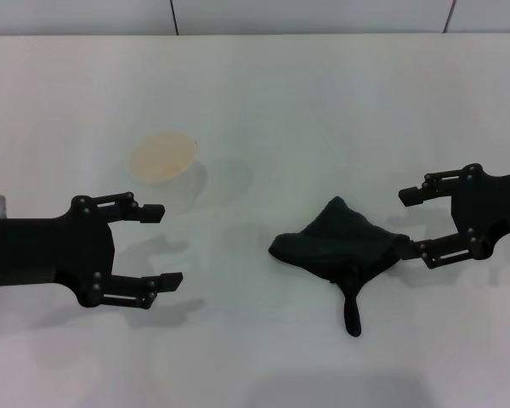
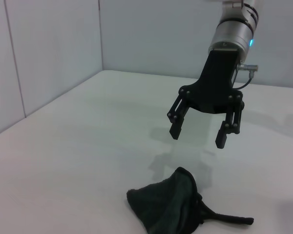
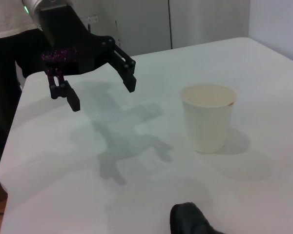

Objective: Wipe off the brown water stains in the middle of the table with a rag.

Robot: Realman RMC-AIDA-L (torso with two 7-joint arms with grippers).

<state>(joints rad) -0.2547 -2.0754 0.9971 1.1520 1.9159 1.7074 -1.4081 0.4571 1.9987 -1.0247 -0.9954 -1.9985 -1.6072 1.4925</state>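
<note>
Right gripper (image 1: 414,223): fingers spread wide, nothing between them. Lower fingertip (image 1: 423,252) sits just at the right edge of the rag (image 1: 338,244); the head view can't confirm contact. The left wrist view shows this same gripper (image 2: 198,131) hanging above the table (image 1: 263,102) with the rag below and clear of the tips, so it's hovering, not gripping. The arm comes in from the right edge of the head view.

Left gripper (image 1: 164,245): fingers also wide apart, empty. Its shadow falls on the tabletop under it, so it's off the surface. It's on the left side, well apart from the rag, with the paper cup (image 1: 163,161) just behind it. The right wrist view shows it (image 3: 100,92) raised over the table beside the cup (image 3: 208,117).

Rag: dark cloth, bunched into a peaked heap, lying on the table right of centre, with a narrow tail trailing toward the robot. Left wrist view shows the same heap (image 2: 168,205) and the tail lying flat.

Brown water stains: no clear orange-brown blob visible on the tabletop in any view. There's a faint mark on the surface beside the cup's base in the right wrist view, but I can't tell whether it's stain or shadow.

Cup: cream-white, upright, left of centre, well apart from the rag.
</note>
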